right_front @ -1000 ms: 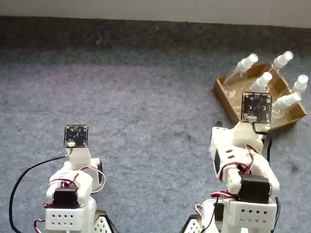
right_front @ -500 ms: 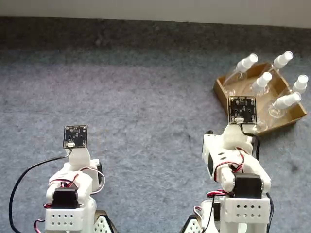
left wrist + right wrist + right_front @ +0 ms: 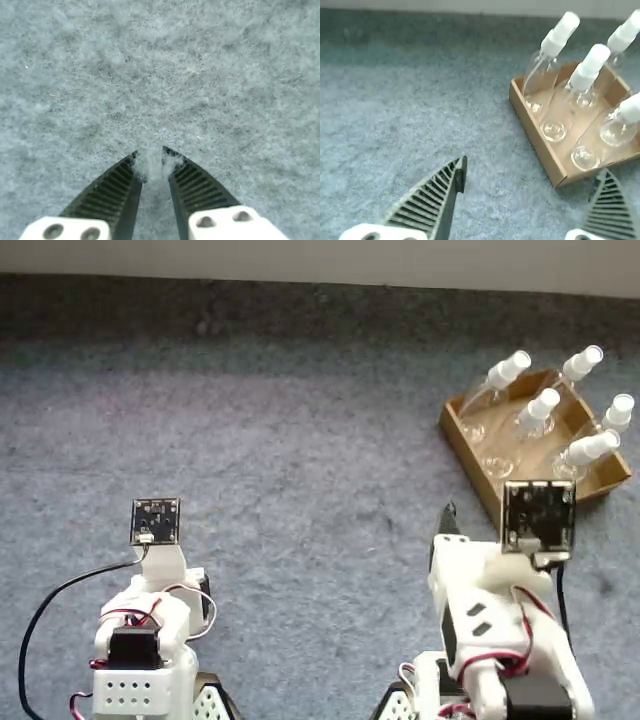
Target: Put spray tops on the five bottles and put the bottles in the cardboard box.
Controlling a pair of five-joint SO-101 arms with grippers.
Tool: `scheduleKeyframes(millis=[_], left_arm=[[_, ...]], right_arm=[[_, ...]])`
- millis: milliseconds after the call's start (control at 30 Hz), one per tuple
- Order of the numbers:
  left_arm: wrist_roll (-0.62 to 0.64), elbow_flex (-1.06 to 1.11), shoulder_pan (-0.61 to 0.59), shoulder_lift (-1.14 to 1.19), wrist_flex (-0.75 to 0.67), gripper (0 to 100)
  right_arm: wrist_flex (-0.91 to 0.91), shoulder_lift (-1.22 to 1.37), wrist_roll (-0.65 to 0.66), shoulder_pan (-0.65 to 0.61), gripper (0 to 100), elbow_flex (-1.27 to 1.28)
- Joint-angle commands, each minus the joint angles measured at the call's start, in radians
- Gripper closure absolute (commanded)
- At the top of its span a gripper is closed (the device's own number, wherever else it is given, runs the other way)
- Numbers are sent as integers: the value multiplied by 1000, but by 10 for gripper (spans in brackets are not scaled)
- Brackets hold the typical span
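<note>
Grey-blue fuzzy carpet [image 3: 300, 440] covers the whole table on my feed, with a paler strip along the far edge. The shallow brown cardboard box [image 3: 463, 445] sits on the right side, and all five clear plastic bottles [image 3: 530, 420] are standing in it, each with a white spray top [image 3: 545, 402] on, leaning out at slightly different angles. My right gripper [image 3: 533, 169] is spread wide open with nothing in it, hanging over the carpet just short of the box's near wall, so I'm looking across at the bottles from its cam. From above, the right arm [image 3: 500, 610] has its wrist just beside the box's near corner. The left gripper [image 3: 150, 155] is well apart from all that, tips down at the carpet, pretty much closed with only fuzz showing in the thin gap. The left arm [image 3: 150, 620] is tucked at its base.
</note>
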Motion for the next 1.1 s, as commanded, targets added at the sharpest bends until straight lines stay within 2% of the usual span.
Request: scheduleKeyframes(millis=[0, 300, 600, 733, 1067], left_arm=[[9, 22, -7, -8, 3, 993], [9, 22, -7, -8, 3, 993], [9, 22, -7, -8, 3, 993], [9, 22, -7, -8, 3, 993], [9, 22, -7, -8, 3, 993]], right_arm=[[31, -97, -6, -2, 652, -59], [33, -325, -6, -1, 652, -59], [18, -352, -3, -2, 652, -35], [-108, -352, -3, -2, 652, 82], [-481, -354, -5, -2, 652, 591]])
